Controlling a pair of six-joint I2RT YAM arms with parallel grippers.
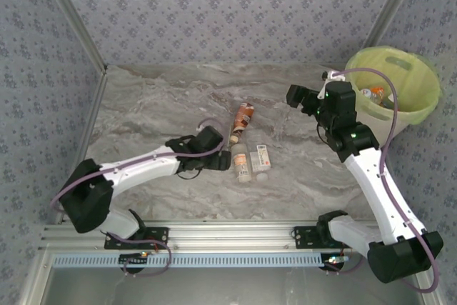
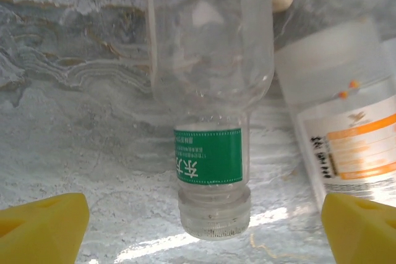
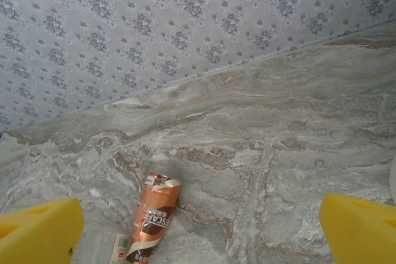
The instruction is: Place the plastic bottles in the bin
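- Evidently, four plastic bottles (image 1: 243,164) are to be seen lying on their sides in a loose cluster at the middle of the marble table (image 1: 157,98). They are well apart from the bin (image 1: 414,108) at the far right corner. More bottles can be made out inside its green liner, so the task is judged to be only partly done.
- Nearest the left arm, a clear bottle with a green label (image 2: 209,156) is laid with its cap toward the wrist camera. A pale bottle with orange print (image 2: 346,146) is laid just beside it on the right. A brown-orange bottle (image 3: 153,217) lies a little farther back.
- The left gripper (image 1: 226,161) is held low, near table level, with its yellow fingers (image 2: 43,230) spread wide, one to each side of the green-labelled bottle's cap end. Nothing is gripped yet. This line-up is judged to be an approach, set so that the neck can be closed on.
- The right gripper (image 1: 298,96) is held raised between the cluster and the bin, its jaws wide apart and empty. The posture is judged to suit a hand with nothing to carry, placed out of the left arm's way.
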